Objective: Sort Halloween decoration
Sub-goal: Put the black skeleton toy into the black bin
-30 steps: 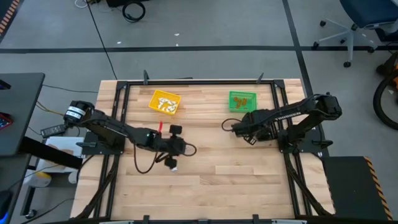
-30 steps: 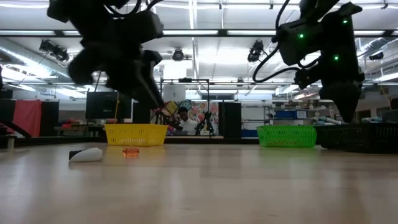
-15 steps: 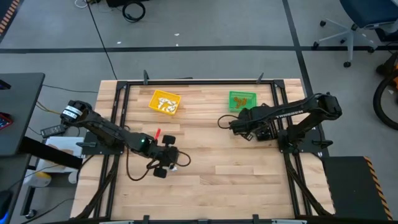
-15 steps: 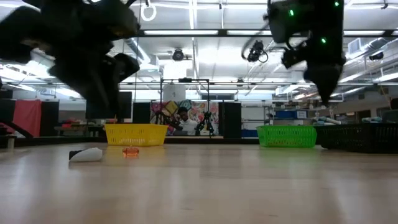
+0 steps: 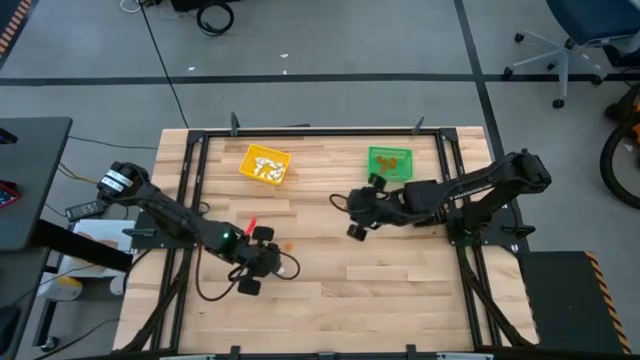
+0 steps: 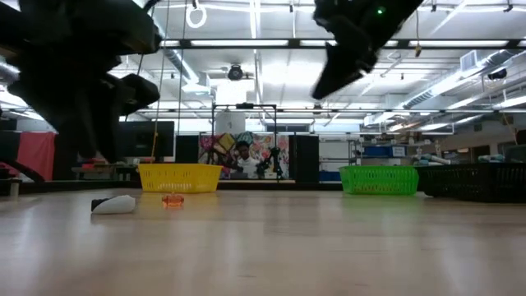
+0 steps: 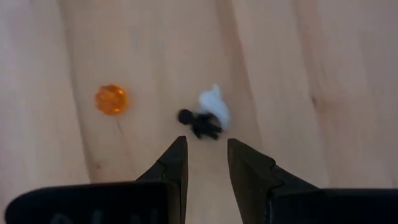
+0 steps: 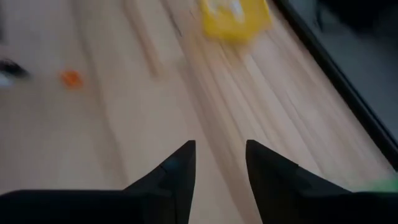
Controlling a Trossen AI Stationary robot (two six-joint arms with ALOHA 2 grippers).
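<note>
On the worktop [image 5: 400, 290], left half, toward the front edge: left gripper [image 7: 204, 163], pointing down at the boards, fingers parted by a narrow gap with nothing between them. Just ahead of its tips in the left wrist view lie three trinkets of the Halloween decoration: an orange trinket [image 7: 111, 99], a black trinket [image 7: 199, 122] and a white trinket [image 7: 215, 107]. The black and white ones touch; the orange one lies apart from them. All three rest flat on the wood, none gripped. In the low view the orange piece and the white piece lie near each other on the boards in front of the yellow bin.

Toward the back edge, left of centre: yellow bin [image 5: 265, 164], holding pale pieces too small to tell apart.

Toward the back edge, right of centre: green bin [image 5: 389, 162], holding orange pieces, likewise too small to tell apart.

Near the worktop's middle, in front of the green bin: right gripper [image 8: 219, 163], raised above the boards. Its fingers stand apart with bare wood showing between them; nothing held. Its arm reaches in from the right edge.

At the right edge in the low view: black bin [image 6: 485, 182], contents hidden.
</note>
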